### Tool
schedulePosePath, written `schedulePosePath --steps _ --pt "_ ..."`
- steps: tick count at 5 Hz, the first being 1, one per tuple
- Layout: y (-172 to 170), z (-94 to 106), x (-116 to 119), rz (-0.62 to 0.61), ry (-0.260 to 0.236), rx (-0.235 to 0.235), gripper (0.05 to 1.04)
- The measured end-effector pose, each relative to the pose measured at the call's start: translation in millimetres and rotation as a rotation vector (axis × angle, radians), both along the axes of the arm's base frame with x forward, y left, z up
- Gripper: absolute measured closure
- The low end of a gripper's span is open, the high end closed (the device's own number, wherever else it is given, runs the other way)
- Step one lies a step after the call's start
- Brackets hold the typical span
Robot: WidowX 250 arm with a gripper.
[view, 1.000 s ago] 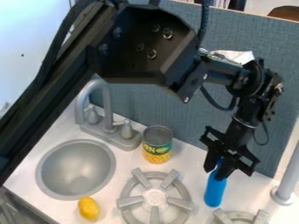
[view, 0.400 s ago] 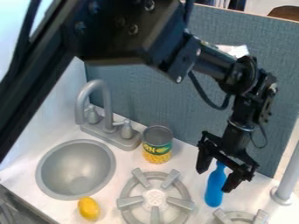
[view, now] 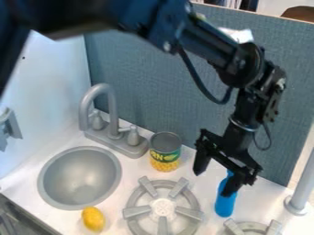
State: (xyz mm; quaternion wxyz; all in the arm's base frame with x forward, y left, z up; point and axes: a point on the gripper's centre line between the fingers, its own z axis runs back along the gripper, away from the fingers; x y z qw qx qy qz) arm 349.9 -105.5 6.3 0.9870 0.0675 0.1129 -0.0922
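The black gripper (view: 211,176) hangs over the counter at the right of the centre, its two fingers spread apart. A blue bottle-shaped object (view: 225,202) stands on the counter below it, partly behind the right-hand finger. The left-hand finger is off to the left of the blue object, with bare space beside it. Whether the right-hand finger touches the object, I cannot tell.
Left of the gripper are a corn can (view: 165,152), a grey burner (view: 163,209), a faucet (view: 112,110), a sink (view: 80,178) and a yellow lemon (view: 93,219). A second burner (view: 251,227) and grey post (view: 300,193) are at the right; a blue-grey panel (view: 159,92) stands behind.
The gripper has opened and let go of the blue object, which stays where it was. The arm has shifted left, with its upper links moving up and left.
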Motion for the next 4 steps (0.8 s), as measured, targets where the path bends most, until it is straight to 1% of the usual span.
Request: schedulePosePath --steps 1,2,3,4 --pt "12 9.2 -35 0.037 0.007 0.031 0.083" --pt "-4 12.6 -61 -0.009 0.003 -0.023 0.083" --pt "-25 11.5 -67 -0.059 0.007 -0.072 0.083" --pt "-39 3.7 -72 -0.073 0.004 -0.083 0.083"
